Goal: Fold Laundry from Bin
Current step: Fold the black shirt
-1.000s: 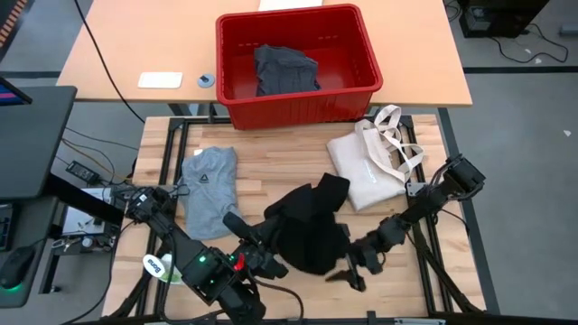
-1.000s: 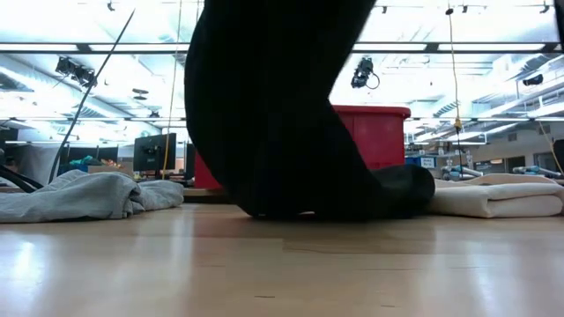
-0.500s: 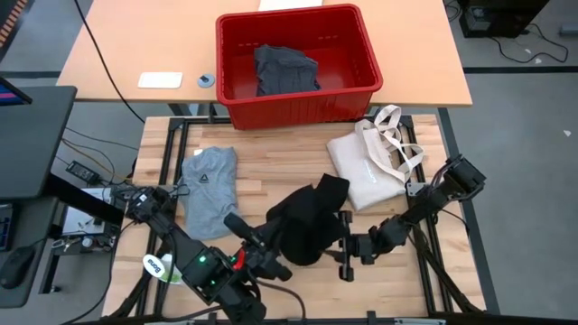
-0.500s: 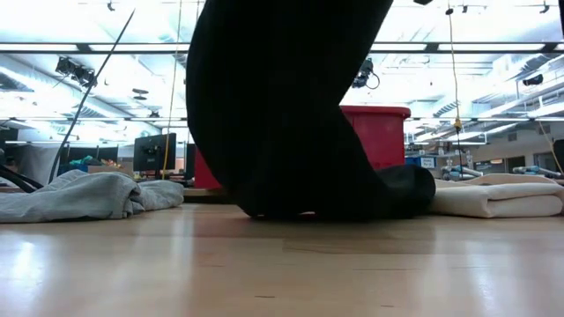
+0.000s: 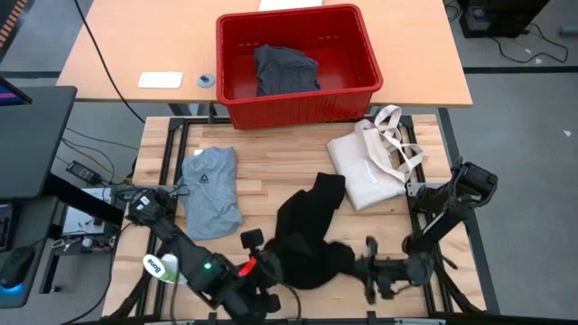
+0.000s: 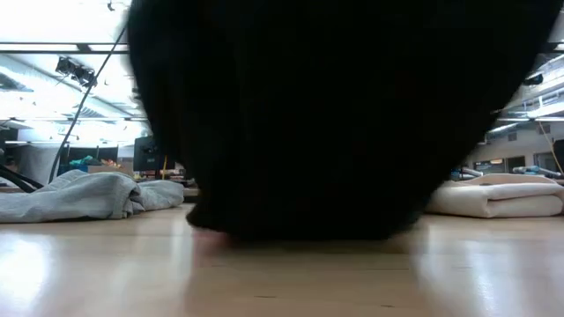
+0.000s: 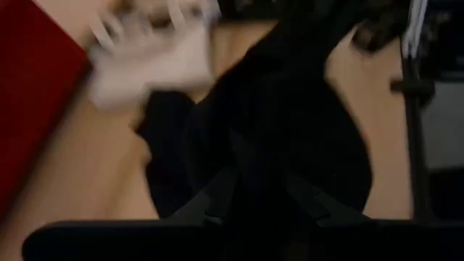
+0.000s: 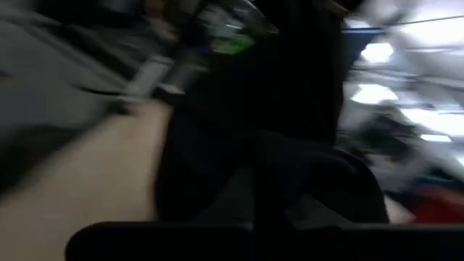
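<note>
The large black garment [image 5: 307, 236] is held up over the table's near middle and fills most of the low view [image 6: 335, 114]. My left gripper [image 5: 268, 264] is at its near left side, part open around it. My right gripper [image 5: 364, 264] is at its near right edge, shut on it. A light grey T-shirt [image 5: 209, 190] lies flat to the left. The red bin [image 5: 361, 86] stands on the far table with a dark grey garment [image 5: 285, 70] inside. My left gripper has bunched black cloth [image 7: 261, 163] between its two fingers at the garment's near left side. It comes slanting down from the near left. The garment's far end [image 5: 327, 190] rests on the table. My right gripper is shut on the garment's near right edge [image 5: 349, 256] and comes level from the table's right. Its wrist view shows black cloth [image 8: 254, 109] right at the fingers, too blurred to tell how many layers. The rest of the garment hangs between my grippers.
A cream tote bag [image 5: 370, 167] with loop handles lies at the table's right, just beyond the black garment's far end. A white card [image 5: 160, 79] and a small ring [image 5: 206, 79] sit on the far table, left of the bin.
My right gripper has swung a little right, rolled, and shut on the garment's right edge. My left gripper has sunk and rolled. The black garment's near part has come down, spread toward the right and moved nearer the table's front.
</note>
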Available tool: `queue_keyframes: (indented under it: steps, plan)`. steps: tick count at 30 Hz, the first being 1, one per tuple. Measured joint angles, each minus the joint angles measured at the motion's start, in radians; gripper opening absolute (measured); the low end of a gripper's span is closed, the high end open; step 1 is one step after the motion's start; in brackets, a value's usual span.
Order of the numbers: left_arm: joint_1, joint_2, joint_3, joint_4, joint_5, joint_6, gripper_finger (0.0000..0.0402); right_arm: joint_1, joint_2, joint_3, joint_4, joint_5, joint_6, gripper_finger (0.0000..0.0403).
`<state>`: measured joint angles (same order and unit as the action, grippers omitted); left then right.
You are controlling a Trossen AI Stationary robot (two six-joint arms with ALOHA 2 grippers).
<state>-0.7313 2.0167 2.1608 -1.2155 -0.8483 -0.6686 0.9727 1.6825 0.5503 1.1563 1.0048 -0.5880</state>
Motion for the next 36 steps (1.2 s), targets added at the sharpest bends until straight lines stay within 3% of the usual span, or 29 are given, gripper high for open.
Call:
queue_keyframes:
  steps: [3,7,11,16,19,27,33,36]
  plan:
    - [0.007,0.004,-0.063,0.000,0.124,-0.100,0.0076,0.047,0.000,0.000,-0.166,-0.175,0.253,0.0012]
    - [0.010,0.004,-0.138,0.034,0.275,-0.154,0.0077,0.055,0.000,0.000,-0.347,-0.555,0.603,0.0020]
    - [0.013,0.005,-0.180,0.074,0.274,-0.192,0.0080,0.054,0.000,0.000,-0.454,-0.756,0.828,0.0023]
    - [0.026,0.004,-0.187,0.095,0.176,-0.199,0.0118,0.042,0.000,0.000,-0.549,-0.776,0.932,0.0025]
    - [0.054,0.011,-0.187,0.175,0.172,-0.124,0.0157,0.033,0.000,0.000,-0.587,-0.806,0.972,0.0026]
    - [0.212,0.045,-0.188,0.449,0.440,0.128,0.0213,0.020,0.000,0.001,-0.607,-0.820,0.990,0.0031]
    - [0.345,0.055,-0.208,0.446,0.687,0.165,0.0231,0.019,0.000,0.003,-0.646,-0.818,1.065,0.0074]
    - [0.386,0.083,-0.222,0.480,0.863,0.166,0.0239,0.019,0.000,0.003,-0.718,-0.828,1.149,0.0103]
